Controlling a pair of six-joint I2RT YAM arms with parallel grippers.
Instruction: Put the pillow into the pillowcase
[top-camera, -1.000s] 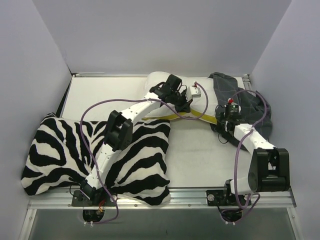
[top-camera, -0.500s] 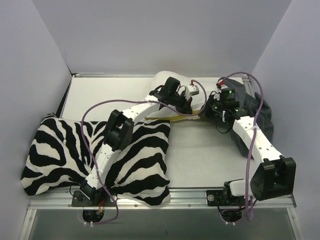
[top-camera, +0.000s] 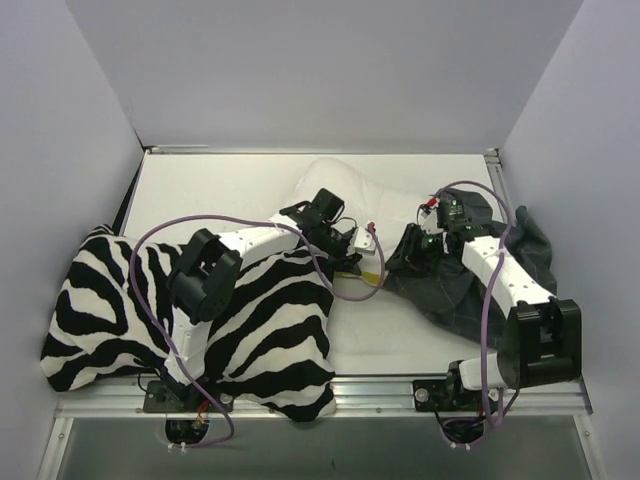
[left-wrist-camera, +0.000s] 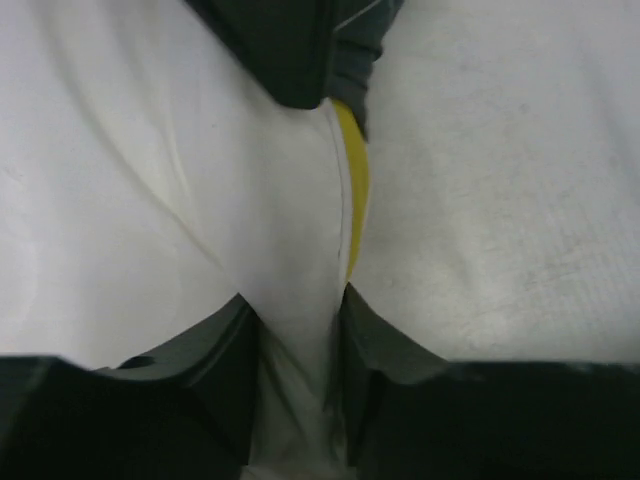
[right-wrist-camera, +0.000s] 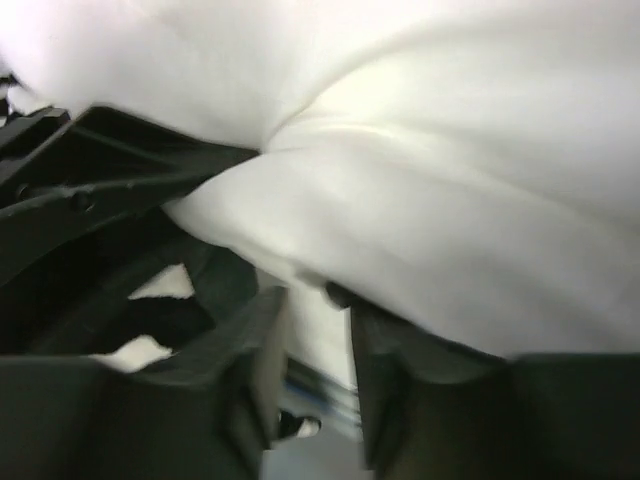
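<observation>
- The left end effector (left-wrist-camera: 295, 305) is opening, letting go of a fold of the pillow (top-camera: 335, 185) right by its yellow side edge (left-wrist-camera: 352, 175), just beyond the far right corner of the zebra-striped cushion (top-camera: 270, 320). The arm reaches across that cushion to get there.
- That loosening hold is no anchor: it gives the floppy pillowcase (top-camera: 455, 295) nothing firm to be drawn over.
- The pillowcase lies bunched on the table (top-camera: 220, 190), to the right of the zebra-striped cushion, and its left edge meets the pillow's end. In the left wrist view you can see dark cloth overlapping the yellow corner.
- The right end effector (top-camera: 413, 247) sits at that meeting edge, likely to work the opening. Its wrist view is filled with white cloth, with a pale strip in the narrow gap between the fingers, but you cannot tell whether it grips anything.
- You can judge insertion as barely begun, since most of the pillow lies bare.
</observation>
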